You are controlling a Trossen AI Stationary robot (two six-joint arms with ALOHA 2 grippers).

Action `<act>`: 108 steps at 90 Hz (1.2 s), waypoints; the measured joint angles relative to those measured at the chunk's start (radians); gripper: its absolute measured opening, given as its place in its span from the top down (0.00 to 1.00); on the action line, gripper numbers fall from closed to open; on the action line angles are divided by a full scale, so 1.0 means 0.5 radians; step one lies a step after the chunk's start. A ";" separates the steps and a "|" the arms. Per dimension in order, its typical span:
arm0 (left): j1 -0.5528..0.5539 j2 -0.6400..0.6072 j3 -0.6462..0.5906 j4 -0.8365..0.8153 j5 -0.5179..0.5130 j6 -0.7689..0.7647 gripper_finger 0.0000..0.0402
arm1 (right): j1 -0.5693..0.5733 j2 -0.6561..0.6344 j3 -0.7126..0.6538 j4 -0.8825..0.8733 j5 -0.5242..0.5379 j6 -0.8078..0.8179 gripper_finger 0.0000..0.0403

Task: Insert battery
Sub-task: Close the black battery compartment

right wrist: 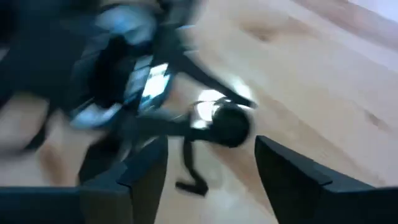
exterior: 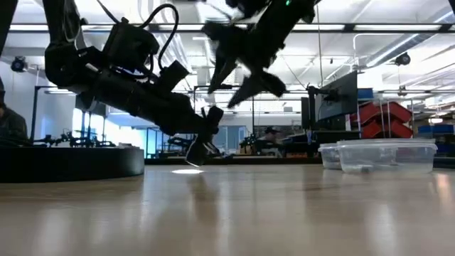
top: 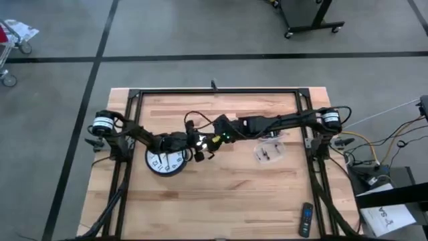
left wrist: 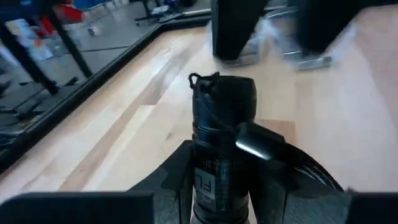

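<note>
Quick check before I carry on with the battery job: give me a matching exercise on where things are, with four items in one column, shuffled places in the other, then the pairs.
Things:
1. flashlight
2. clock
3. clear container
4. remote

Places:
A. lying face up on the table, under the left arm
B. alone near a right-hand corner of the table, far from both grippers
C. clamped in the left gripper
D. on the table's right half, beside the right arm

Pairs: 1-C, 2-A, 3-D, 4-B.

The right gripper is open, near the flashlight's end.

right wrist view blurred | flashlight (left wrist: 221,143) base hidden by fingers (left wrist: 171,177) | container (top: 269,151) contents too small
</note>
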 joint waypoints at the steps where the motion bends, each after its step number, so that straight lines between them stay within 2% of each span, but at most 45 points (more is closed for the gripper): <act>1: 0.000 0.000 0.000 -0.001 0.019 0.000 0.77 | -0.001 -0.009 0.000 -0.003 -0.019 -0.047 0.44; 8: 0.000 0.000 0.001 -0.006 0.199 0.013 0.77 | -0.007 -0.076 0.000 -0.008 -0.103 -0.444 0.42; 22: -0.002 0.000 0.045 -0.008 0.550 0.036 0.77 | 0.035 -0.153 0.001 -0.120 -0.140 -1.496 0.40; 31: 0.001 0.000 0.076 -0.033 0.685 0.064 0.77 | 0.086 -0.151 0.001 -0.229 -0.148 -1.880 0.41; 46: 0.009 0.006 0.167 -0.208 0.739 0.172 0.77 | 0.158 -0.133 0.002 -0.287 -0.120 -2.140 0.44; 64: 0.014 0.011 0.292 -0.445 0.739 0.237 0.77 | 0.252 -0.125 0.002 -0.323 0.010 -2.433 0.47; 108: 0.014 0.011 0.300 -0.473 0.749 0.178 0.77 | 0.378 -0.004 0.001 -0.320 0.275 -3.169 0.47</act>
